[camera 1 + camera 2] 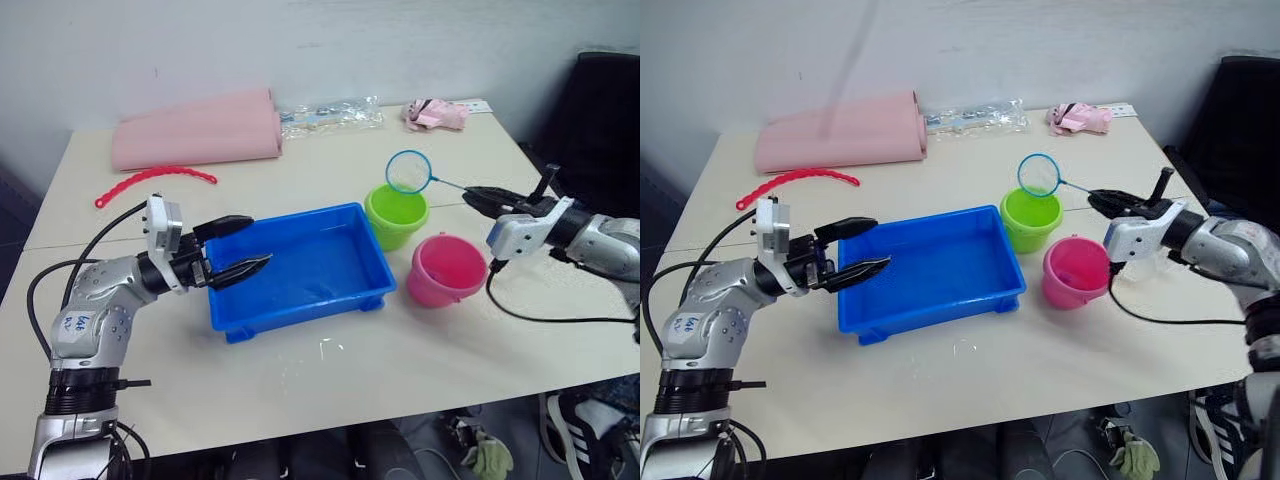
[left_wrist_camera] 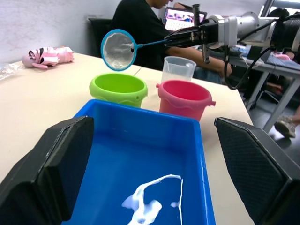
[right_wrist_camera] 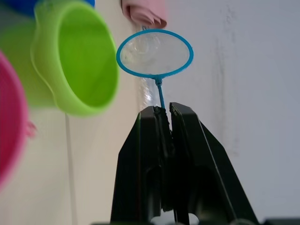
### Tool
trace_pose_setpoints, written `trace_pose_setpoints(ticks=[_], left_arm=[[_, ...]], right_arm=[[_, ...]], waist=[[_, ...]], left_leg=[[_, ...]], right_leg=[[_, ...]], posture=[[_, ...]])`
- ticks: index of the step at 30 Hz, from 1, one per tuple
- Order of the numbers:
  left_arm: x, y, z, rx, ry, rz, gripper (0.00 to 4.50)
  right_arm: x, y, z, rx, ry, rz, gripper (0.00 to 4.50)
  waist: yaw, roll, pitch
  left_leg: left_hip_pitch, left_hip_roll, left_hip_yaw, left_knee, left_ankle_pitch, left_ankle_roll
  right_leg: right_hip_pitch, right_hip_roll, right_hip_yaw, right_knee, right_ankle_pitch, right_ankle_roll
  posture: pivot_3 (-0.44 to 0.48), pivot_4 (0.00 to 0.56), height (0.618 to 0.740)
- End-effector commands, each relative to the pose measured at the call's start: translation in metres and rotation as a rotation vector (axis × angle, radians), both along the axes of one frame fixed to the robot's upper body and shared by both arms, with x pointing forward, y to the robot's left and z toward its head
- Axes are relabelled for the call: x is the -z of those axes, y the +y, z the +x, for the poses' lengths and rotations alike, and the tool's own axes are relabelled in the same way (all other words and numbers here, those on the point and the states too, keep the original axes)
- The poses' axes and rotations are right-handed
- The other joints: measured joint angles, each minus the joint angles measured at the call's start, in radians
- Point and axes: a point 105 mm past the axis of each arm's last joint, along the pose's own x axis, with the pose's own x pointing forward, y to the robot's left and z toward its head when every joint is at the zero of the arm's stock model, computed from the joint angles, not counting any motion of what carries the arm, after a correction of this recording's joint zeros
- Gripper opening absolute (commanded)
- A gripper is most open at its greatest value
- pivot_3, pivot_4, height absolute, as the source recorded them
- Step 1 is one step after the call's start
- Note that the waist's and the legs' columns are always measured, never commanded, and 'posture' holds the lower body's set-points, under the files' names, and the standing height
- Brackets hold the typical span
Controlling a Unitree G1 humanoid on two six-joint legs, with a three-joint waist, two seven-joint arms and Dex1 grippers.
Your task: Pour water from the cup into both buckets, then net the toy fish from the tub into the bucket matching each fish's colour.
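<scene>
While the desk (image 1: 300,375) spreads across the frame, I see the blue tub (image 1: 300,262) at centre holding water but no fish I can make out, so I judge netting nearly finished. The lime green bucket (image 1: 396,215) and hot pink bucket (image 1: 446,270) sit right of it. My left gripper (image 1: 235,250) hovers at the tub's left rim, fingers wide. My right gripper (image 1: 480,197) fingers pinch the net (image 1: 408,171) above the green bucket.

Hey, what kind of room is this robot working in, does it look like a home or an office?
Probably an office or lab. A person sits at a laptop on a neighbouring desk, a black office chair stands by the plain beige table, and the bright blue plastic tub looks like test props.
</scene>
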Motion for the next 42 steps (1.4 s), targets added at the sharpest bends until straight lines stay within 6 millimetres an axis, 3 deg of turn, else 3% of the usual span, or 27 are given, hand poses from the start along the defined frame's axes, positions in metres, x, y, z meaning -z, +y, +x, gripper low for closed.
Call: trace_pose_setpoints(ticks=[1, 4, 6, 9, 12, 15, 19, 22, 25, 35, 42], left_arm=[[-0.015, 0.029, -0.021, -0.01, -0.091, 0.031, 4.47], [-0.035, 0.052, -0.033, -0.067, -0.076, -0.05, 4.47], [-0.037, 0.062, -0.045, -0.076, -0.073, -0.026, 4.47], [-0.025, 0.066, -0.067, -0.055, -0.028, 0.079, 4.47], [-0.011, 0.064, -0.088, -0.026, 0.007, 0.192, 4.47], [0.007, 0.058, -0.108, 0.009, 0.034, 0.264, 4.47], [0.027, 0.044, -0.127, 0.069, 0.089, 0.293, 4.47], [0.034, 0.04, -0.134, 0.092, 0.169, 0.281, 4.47], [0.037, 0.038, -0.138, 0.098, 0.207, 0.257, 4.47], [0.033, 0.043, -0.13, 0.102, 0.211, 0.278, 4.47], [0.024, 0.051, -0.123, 0.078, 0.201, 0.286, 4.5]], right_arm=[[-0.03, 0.026, -0.025, -0.247, 0.426, 0.399, 0.0], [-0.019, 0.052, -0.051, -0.383, 0.694, 0.402, 0.0], [-0.014, 0.069, -0.068, -0.455, 0.818, 0.37, 0.0], [-0.005, 0.094, -0.089, -0.548, 0.942, 0.323, 0.0], [0.023, 0.106, -0.106, -0.591, 1.028, 0.204, 0.0], [0.046, 0.118, -0.116, -0.61, 1.097, 0.223, 0.0], [0.091, 0.124, -0.125, -0.565, 1.162, 0.194, 0.0], [0.109, 0.123, -0.124, -0.538, 1.201, 0.239, 0.0], [0.133, 0.12, -0.12, -0.529, 1.156, 0.168, 0.0], [0.159, 0.124, -0.11, -0.534, 1.161, 0.263, 0.0], [0.152, 0.123, -0.109, -0.554, 1.131, 0.281, 2.73]], waist=[[-0.001, 0.0, 0.0], [0.007, 0.001, 0.001], [0.01, 0.001, 0.0], [0.014, 0.001, 0.0], [0.016, 0.001, 0.0], [0.024, -0.002, -0.001], [0.028, -0.002, -0.002], [0.028, -0.003, -0.002], [0.026, -0.003, -0.002], [0.025, -0.003, -0.002], [0.024, -0.003, -0.002]], left_leg=[[0.0, 0.001, 0.0, 0.0, 0.0, 0.0], [-0.001, 0.002, -0.002, 0.0, 0.0, 0.001], [-0.002, 0.002, -0.005, 0.0, -0.001, 0.002], [-0.001, 0.0, -0.005, 0.0, -0.002, 0.003], [-0.001, -0.002, -0.004, -0.001, -0.004, 0.003], [-0.002, -0.001, -0.005, -0.002, -0.005, 0.003], [-0.003, -0.002, -0.004, -0.002, -0.006, 0.003], [-0.002, -0.002, -0.004, -0.001, -0.007, 0.003], [-0.001, -0.002, -0.003, -0.001, -0.006, 0.003], [0.0, 0.0, -0.003, -0.001, -0.007, 0.002], [0.0, 0.0, -0.003, -0.001, -0.007, 0.001]], right_leg=[[0.001, 0.0, 0.001, 0.001, 0.0, 0.0], [0.0, -0.004, -0.002, 0.003, 0.0, 0.0], [0.001, -0.007, -0.002, 0.001, 0.0, -0.001], [0.002, -0.009, -0.003, -0.003, 0.0, -0.001], [0.002, -0.012, -0.003, -0.005, 0.0, -0.001], [0.002, -0.012, -0.004, -0.007, 0.0, -0.001], [0.002, -0.012, -0.004, -0.009, 0.0, -0.001], [0.002, -0.012, -0.005, -0.008, 0.0, -0.001], [0.002, -0.011, -0.005, -0.007, 0.0, -0.001], [0.003, -0.006, -0.004, -0.007, 0.0, -0.002], [0.002, -0.007, -0.004, -0.007, 0.0, -0.002]], posture=[[0.0, 0.15, 0.74], [0.0, 0.15, 0.74], [0.0, 0.15, 0.74], [0.0, 0.15, 0.74], [0.0, 0.15, 0.74], [0.0, 0.15, 0.74], [0.0, 0.15, 0.74], [0.0, 0.15, 0.74], [0.0, 0.15, 0.74], [0.0, 0.15, 0.74], [0.0, 0.15, 0.74]])
